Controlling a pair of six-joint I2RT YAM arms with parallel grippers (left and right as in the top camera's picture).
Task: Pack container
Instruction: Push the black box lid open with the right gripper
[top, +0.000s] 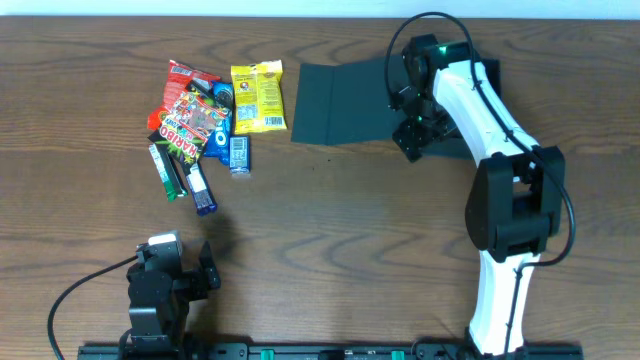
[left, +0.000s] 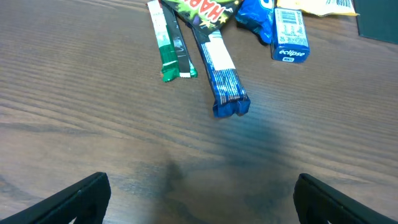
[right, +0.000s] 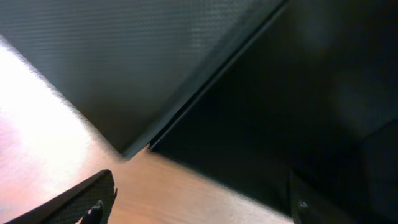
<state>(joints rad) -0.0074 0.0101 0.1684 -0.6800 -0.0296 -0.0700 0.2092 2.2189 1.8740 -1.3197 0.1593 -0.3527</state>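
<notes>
- The container (top: 335, 102), a dark teal-black matte square cardboard box with shallow walls and a hinged flap, is lying at the far side of the brown wooden table (top: 350, 230), right of centre, with its flap spreading flat toward the left.
- Packing is not looking started: no snack is showing inside the box where it can be seen, though the right arm is covering much of the tray.
- All the snacks are sitting in a cluster at the far left, reaching nearly to the box's flap: a yellow crinkled packet (top: 258, 97), a red Haribo bag (top: 190, 125), a small blue gum box (top: 239, 153), a thin green stick pack (top: 160, 168) and a blue foil bar (top: 201, 188).
- The right gripper (top: 411, 143) is hovering over the fold between flap and tray, its fingers standing apart and clamping nothing visible.
- The left gripper (left: 199, 196) is waiting at the near left with jaws spread wide and empty, the blue bar lying just beyond it.
- Judging from this, every item is left to move and the flap is left to shut.
- Only a sliver of bare wood is lying between cluster and box flap; the overlapping packets and the right arm over the tray are looking like the tight spots.
</notes>
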